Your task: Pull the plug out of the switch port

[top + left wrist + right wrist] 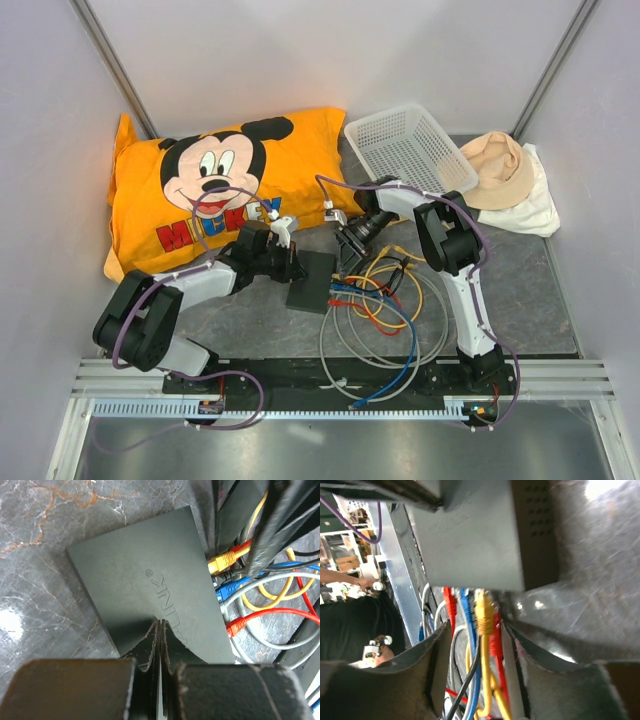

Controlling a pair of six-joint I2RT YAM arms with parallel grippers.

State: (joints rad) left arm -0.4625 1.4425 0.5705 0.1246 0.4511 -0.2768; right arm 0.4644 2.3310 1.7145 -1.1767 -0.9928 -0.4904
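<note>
Here's the switch (312, 282), lying flat on the table (520, 300), its socket edge facing the tangle of cables (385, 320). The left gripper (159, 626) is planted on the switch's top face, jaws squeezed together with nothing between them, tips bearing down on the lid.

At the socket edge, the right gripper (476, 645) is lined up with its jaws about half open, one finger on each side of the yellow plug (484, 612). As far as I can tell, it isn't touching the plug yet. A blue plug (466, 602) and a red plug (449, 600) sit just beside the yellow one, so it's crowded in there!

That box looks light and smooth, so I'd expect it to skate across the stone unless it's pinned, which is surely the left arm's job. The plug is small, hard plastic, probably held by a clip, and the cord behind it is limp and no good to tug. The best hold is on the plug body right against the switch, pinching its flat sides and drawing straight out of the socket.
</note>
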